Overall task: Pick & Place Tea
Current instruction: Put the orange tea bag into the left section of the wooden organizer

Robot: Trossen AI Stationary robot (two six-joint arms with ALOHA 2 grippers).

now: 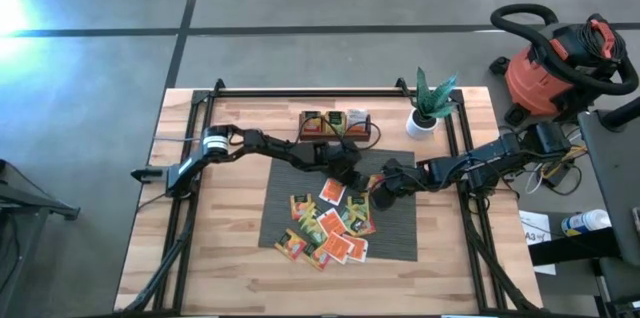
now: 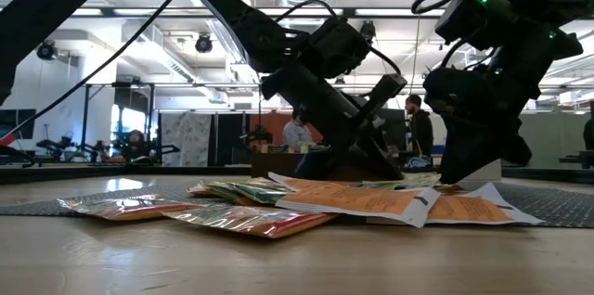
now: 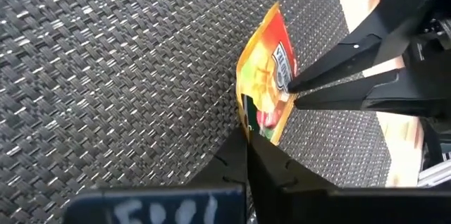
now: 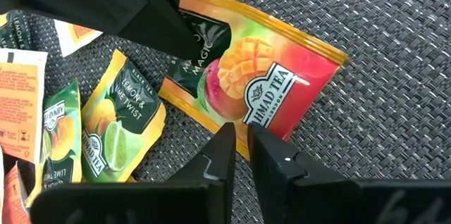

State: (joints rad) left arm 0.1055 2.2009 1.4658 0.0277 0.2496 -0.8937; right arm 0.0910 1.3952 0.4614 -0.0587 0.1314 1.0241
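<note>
One mango tea sachet [image 4: 271,76], orange-red with a dark green corner, sits over the grey woven mat [image 1: 395,243] between my two grippers. My left gripper [image 3: 246,143] reaches in from the table's left and is shut on it. My right gripper [image 4: 239,136] comes from the right and is shut on its opposite edge. Several more tea sachets [image 1: 325,233], orange, yellow, green and white, lie flat and overlapping on the mat toward its near side. My left gripper pinches the sachet's edge by the dark green corner [image 3: 248,115] between its two shut fingers, slanting down from the table's left. The sachet stands tilted above the mat, slightly bowed. My right gripper pinches the sachet's orange-red edge [image 4: 236,115] between its two fingers, slanting down from the table's right, opposite my left gripper's fingers [image 4: 165,23]. Only the fingertips [image 3: 299,86] are on the sachet.
A dark wooden tray [image 1: 310,130] with a few sachets stands beyond the mat's far edge. A potted plant [image 1: 430,108] is at the far right of the table. A black frame [image 1: 300,93] runs along the table's far and side edges. People stand in the room behind.
</note>
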